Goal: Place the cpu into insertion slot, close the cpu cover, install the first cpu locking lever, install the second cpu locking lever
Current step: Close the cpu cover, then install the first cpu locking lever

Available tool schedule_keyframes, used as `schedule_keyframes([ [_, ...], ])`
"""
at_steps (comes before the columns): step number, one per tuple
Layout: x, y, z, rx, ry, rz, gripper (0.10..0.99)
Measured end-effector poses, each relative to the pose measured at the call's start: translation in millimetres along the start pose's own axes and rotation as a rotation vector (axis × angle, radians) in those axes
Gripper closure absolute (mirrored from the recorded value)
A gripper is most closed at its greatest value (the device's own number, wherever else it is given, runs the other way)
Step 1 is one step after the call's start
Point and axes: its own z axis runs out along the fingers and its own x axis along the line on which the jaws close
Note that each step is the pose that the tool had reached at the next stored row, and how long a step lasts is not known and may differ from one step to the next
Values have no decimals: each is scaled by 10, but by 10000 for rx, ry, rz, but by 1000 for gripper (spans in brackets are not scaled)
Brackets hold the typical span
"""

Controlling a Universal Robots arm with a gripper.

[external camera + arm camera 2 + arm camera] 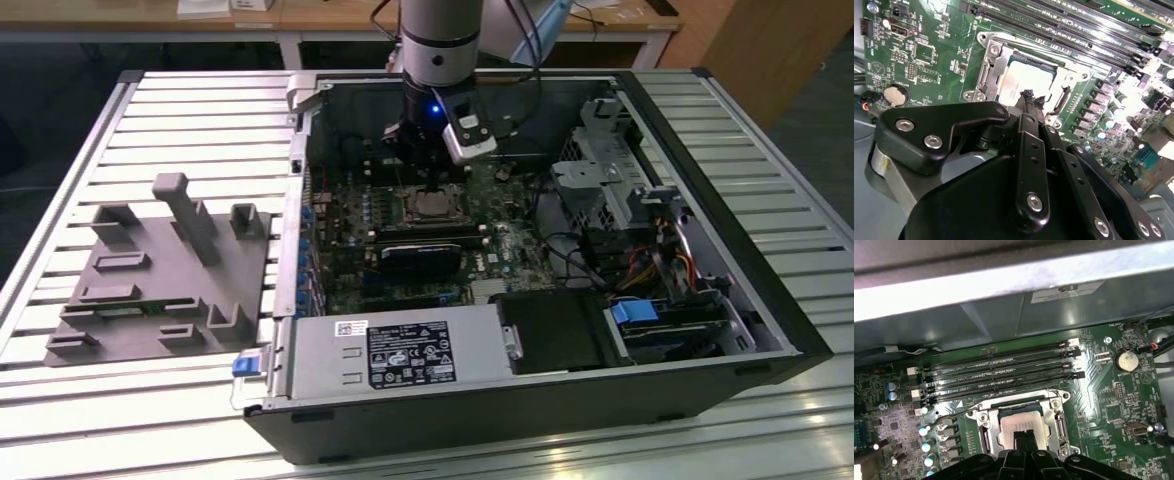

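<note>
A slatted metal bench (pixel 160 110) carries an open computer case (pixel 534 412), with wooden desks (pixel 334 20) behind. The jaws are pressed together and empty, their tips just over the cpu (pixel 1021 82), which sits framed by the cpu cover (pixel 991 70).

The arm (pixel 438 40) is seen as a silver-grey cylinder banded in black, with a small blue light (pixel 435 108) lit beneath. The gripper (pixel 1029 96) is built of matte black linkages, fastened by screws (pixel 1035 201) (silver, round-headed).
</note>
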Motion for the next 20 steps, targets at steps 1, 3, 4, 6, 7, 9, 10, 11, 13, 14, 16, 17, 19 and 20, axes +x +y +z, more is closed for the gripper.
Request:
schedule_keyframes([
  [1,0,1,-17,1,-1,8,984],
  [3,-2,3,-60,0,-5,14,984],
  [4,-2,3,-82,0,-5,16,984],
  [6,-3,4,-109,0,-8,16,984],
  [7,-3,5,-110,-1,-8,16,984],
  [9,-3,5,-111,-8,-6,16,984],
  [10,-3,4,-111,-17,-4,16,984],
  [11,-3,5,-111,-18,-4,16,984],
  [13,-3,4,-111,-20,-3,16,984],
  [14,-3,5,-111,-21,-3,16,984],
  [16,-3,5,-111,-23,-3,17,984],
  [17,-3,5,-111,-24,-3,16,984],
  [19,-3,4,-111,-25,-3,16,984],
  [20,-2,4,-111,-25,-2,16,984],
])
